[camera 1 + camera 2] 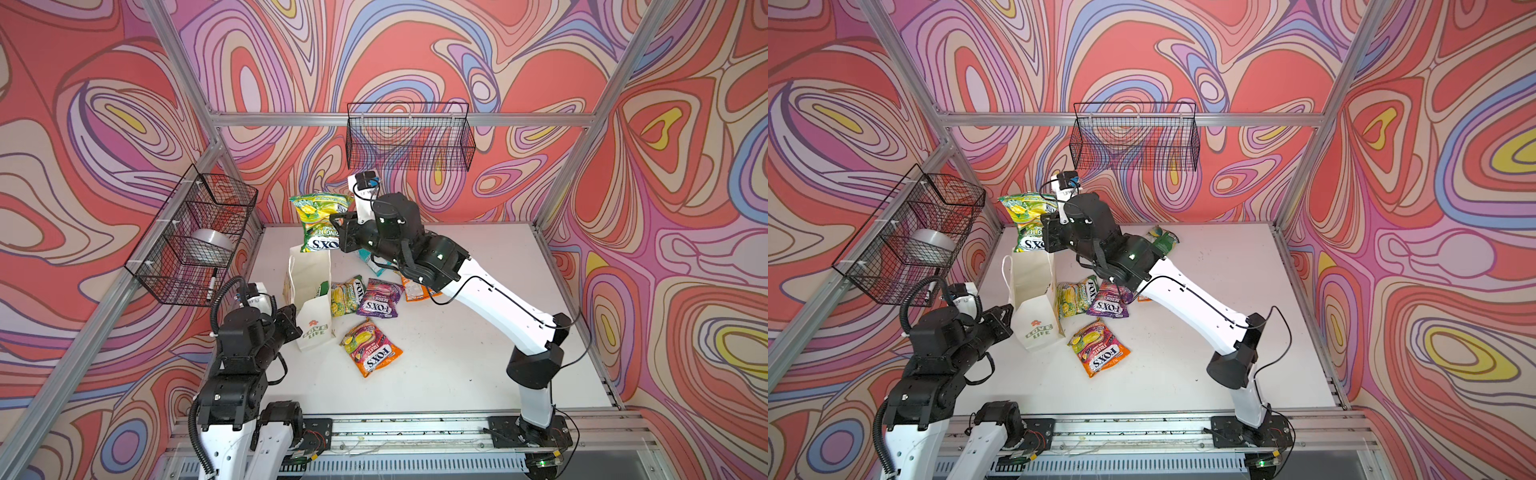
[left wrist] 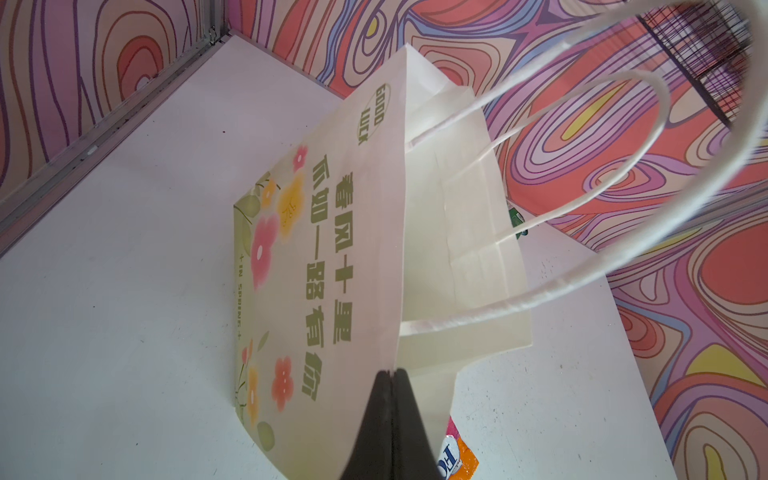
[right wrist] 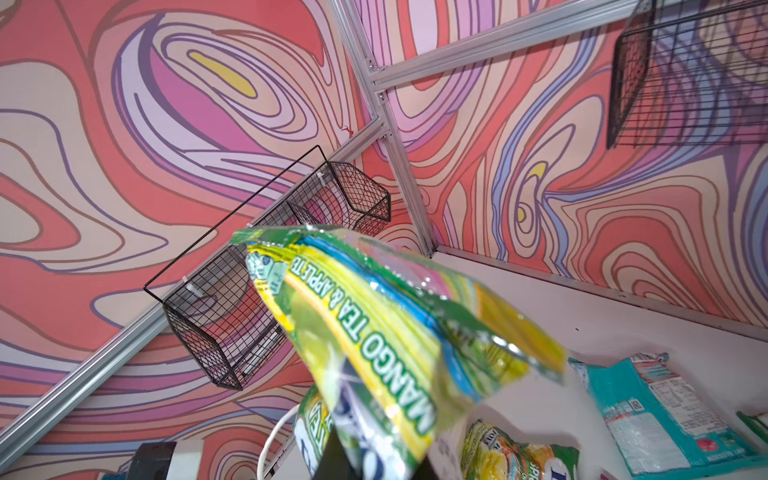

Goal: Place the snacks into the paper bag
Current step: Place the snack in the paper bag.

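Note:
The white paper bag (image 1: 316,328) (image 1: 1038,324) stands open at the table's left-centre. My left gripper (image 1: 297,322) (image 2: 392,372) is shut on the bag's (image 2: 353,249) rim. My right gripper (image 1: 337,232) (image 3: 374,465) is shut on a yellow-green snack packet (image 1: 320,216) (image 3: 374,324), held just above and behind the bag's mouth. On the table beside the bag lie a yellow-green packet (image 1: 347,296), a purple one (image 1: 380,303) and an orange-purple one (image 1: 372,347). A teal packet (image 1: 372,264) and an orange one (image 1: 415,291) lie partly hidden under my right arm.
A black wire basket (image 1: 195,237) on the left wall holds a silver round object (image 1: 210,245). Another wire basket (image 1: 409,137) hangs on the back wall above my right wrist. A dark green packet (image 1: 1163,239) lies near the back wall.

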You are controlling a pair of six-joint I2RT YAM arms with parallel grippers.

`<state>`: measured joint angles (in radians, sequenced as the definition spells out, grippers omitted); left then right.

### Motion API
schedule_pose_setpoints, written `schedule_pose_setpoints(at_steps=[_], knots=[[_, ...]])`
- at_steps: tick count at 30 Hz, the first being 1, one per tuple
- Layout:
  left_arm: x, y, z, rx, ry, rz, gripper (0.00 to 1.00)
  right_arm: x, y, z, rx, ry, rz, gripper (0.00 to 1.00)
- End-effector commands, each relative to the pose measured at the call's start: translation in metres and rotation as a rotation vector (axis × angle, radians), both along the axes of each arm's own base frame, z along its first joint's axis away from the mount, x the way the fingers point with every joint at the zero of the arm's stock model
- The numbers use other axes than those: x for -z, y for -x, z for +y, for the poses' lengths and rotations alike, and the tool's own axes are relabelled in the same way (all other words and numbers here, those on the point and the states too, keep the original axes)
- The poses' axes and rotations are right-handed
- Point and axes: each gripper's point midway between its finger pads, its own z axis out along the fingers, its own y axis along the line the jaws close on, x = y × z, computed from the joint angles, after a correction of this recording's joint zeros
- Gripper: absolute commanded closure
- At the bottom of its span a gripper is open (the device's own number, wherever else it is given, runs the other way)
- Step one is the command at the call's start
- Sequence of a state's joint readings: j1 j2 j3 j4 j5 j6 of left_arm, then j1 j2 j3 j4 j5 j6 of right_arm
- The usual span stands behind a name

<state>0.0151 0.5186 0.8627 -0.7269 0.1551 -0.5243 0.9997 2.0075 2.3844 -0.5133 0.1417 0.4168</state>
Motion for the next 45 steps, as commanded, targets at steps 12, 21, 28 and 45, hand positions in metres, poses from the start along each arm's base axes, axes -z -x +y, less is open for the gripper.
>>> schedule_pose_setpoints(at_steps=[12,21,28,45], knots=[[-0.016,0.000,0.003,-0.015,-0.009,-0.071,1.00,0.059,-0.015,0.041,0.075,0.054,0.043,0.95],[-0.017,0.001,0.005,-0.022,-0.013,-0.069,1.00,0.085,-0.031,0.026,0.199,0.148,0.032,0.95],[-0.017,0.001,0.005,-0.021,-0.013,-0.070,1.00,0.087,-0.044,0.020,0.267,0.213,-0.009,0.93],[-0.015,-0.001,0.004,-0.017,-0.009,-0.070,1.00,0.145,-0.017,0.057,0.096,0.283,0.114,0.93]])
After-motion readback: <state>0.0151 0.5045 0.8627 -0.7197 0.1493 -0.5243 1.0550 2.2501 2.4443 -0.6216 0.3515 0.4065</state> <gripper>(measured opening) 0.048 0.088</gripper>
